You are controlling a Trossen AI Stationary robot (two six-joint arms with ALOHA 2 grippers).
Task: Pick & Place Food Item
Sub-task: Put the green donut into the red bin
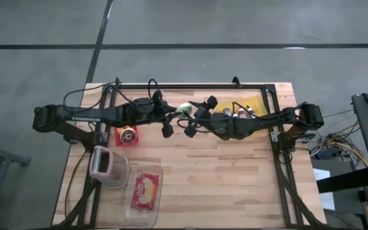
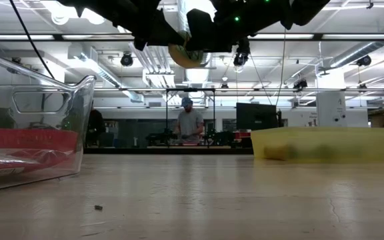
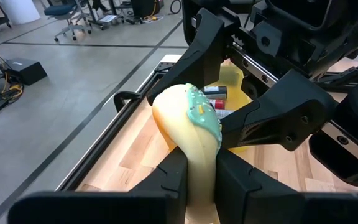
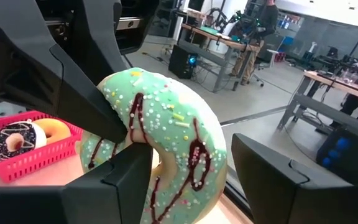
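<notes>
A donut with green frosting, dark drizzle and sprinkles hangs high above the table between both arms; it also shows in the high view and the low view. My left gripper is shut on it. My right gripper is open, with one finger on either side of the donut, facing the left gripper. My left gripper pinches the donut's ring between its two fingers, one finger on the frosted face and one on the plain underside. The fingers come level from the table's left. The donut stands on edge, lifted well clear of the table. My right gripper: I cannot tell whether its fingers touch the donut.
A pink basket with two more donuts sits under the left arm. A yellow bin with small bottles is at the far right. Clear containers stand near left. A person is far behind.
</notes>
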